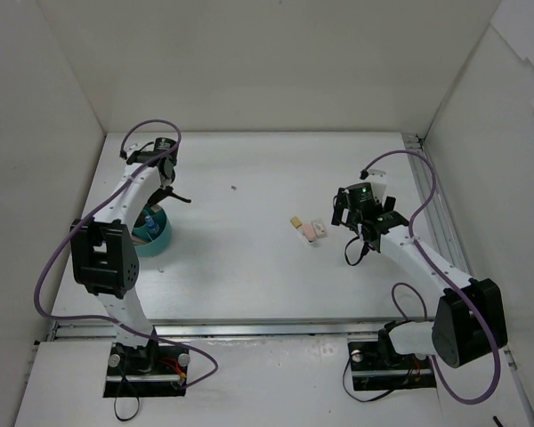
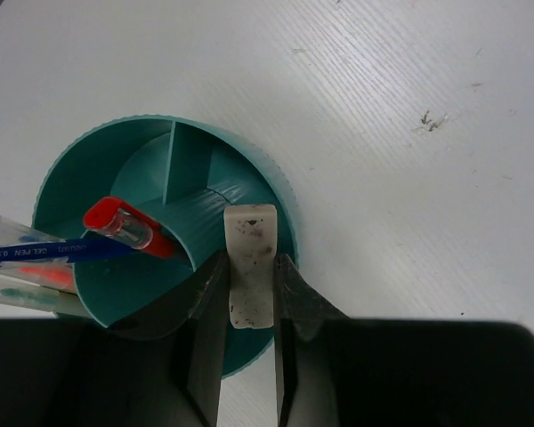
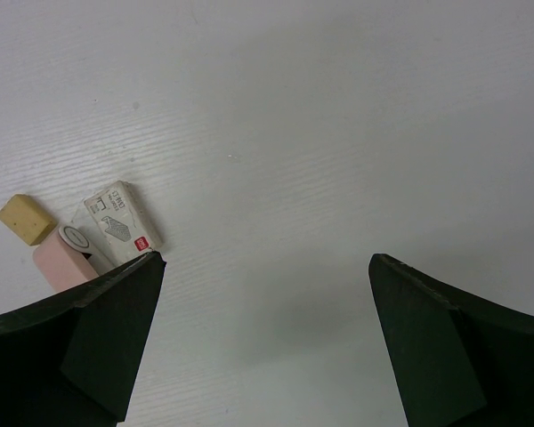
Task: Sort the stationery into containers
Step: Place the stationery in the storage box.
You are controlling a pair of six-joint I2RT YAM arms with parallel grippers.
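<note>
The round teal container point(image 2: 71, 169) stands at the left of the table point(image 1: 151, 236). Inside it an inner wall and a divider split it into compartments, and a red-capped pen point(image 2: 125, 227), a blue pen point(image 2: 44, 252) and other pens lean in its left part. My left gripper point(image 2: 252, 265) hangs over the container's far side, shut on a smudged white eraser point(image 2: 249, 240). My right gripper point(image 3: 267, 260) stands open above bare table, just right of three erasers. These are a tan one point(image 3: 25, 218), a pink one point(image 3: 60, 260) and a white sleeved one point(image 3: 120, 213).
The three erasers lie together at mid table point(image 1: 308, 229), between the two arms. White walls close in the table on the left, back and right. A small dark speck point(image 1: 234, 188) marks the table behind the middle.
</note>
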